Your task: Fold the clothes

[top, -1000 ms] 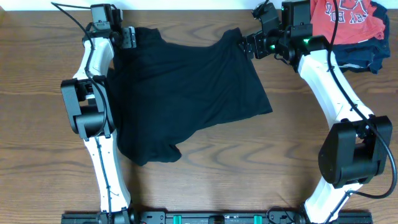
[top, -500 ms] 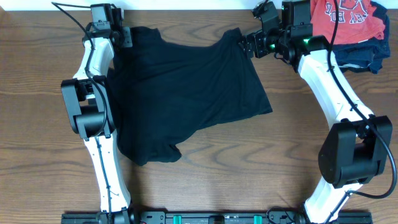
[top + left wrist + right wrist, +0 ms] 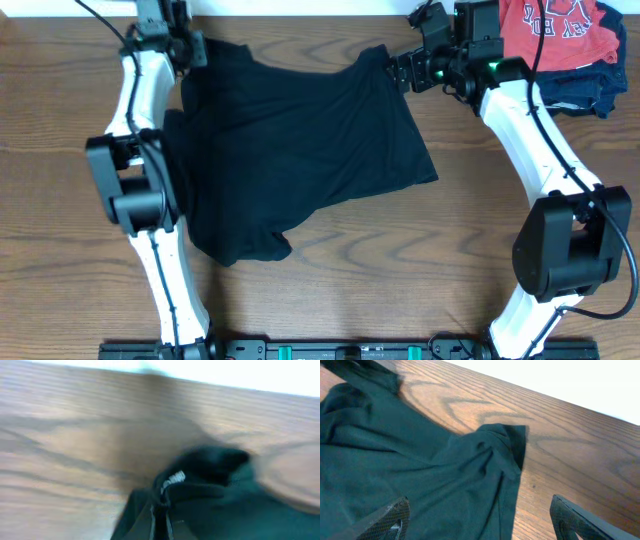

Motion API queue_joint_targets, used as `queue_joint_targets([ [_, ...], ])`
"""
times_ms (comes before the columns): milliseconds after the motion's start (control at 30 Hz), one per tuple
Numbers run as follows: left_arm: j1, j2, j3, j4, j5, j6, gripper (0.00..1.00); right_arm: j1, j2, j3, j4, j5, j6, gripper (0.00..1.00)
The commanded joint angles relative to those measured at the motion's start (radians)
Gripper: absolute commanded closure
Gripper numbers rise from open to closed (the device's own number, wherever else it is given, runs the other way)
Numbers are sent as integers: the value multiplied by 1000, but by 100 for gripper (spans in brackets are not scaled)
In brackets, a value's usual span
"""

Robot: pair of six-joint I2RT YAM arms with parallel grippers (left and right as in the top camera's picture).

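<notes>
Black T-shirt: spread rumpled on table, btwn arms. L gripper: at shirt's top-left corner; wrist view blurred, open/closed unreadable. R gripper: fingers wide apart, tips cut off.

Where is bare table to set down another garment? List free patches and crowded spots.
Free: the wooden table in front, between the black short-sleeved T-shirt and the right arm; also the strip left of the left arm. Crowded: the far right corner, with the red shirt atop dark navy garments.
</notes>
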Motion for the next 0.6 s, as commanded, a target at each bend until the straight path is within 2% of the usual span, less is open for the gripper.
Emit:
queue_joint_targets([
  [0,-2,-135,19,-45,7,-12,94,-36,-15,12,-3,21,-14,12],
  [300,-11,-198,19,-151,7,-12,94,-57,92,12,71,-7,-17,13],
  [567,-36,-198,19,-169,7,-11,94,-45,236,12,193,-84,-23,23],
])
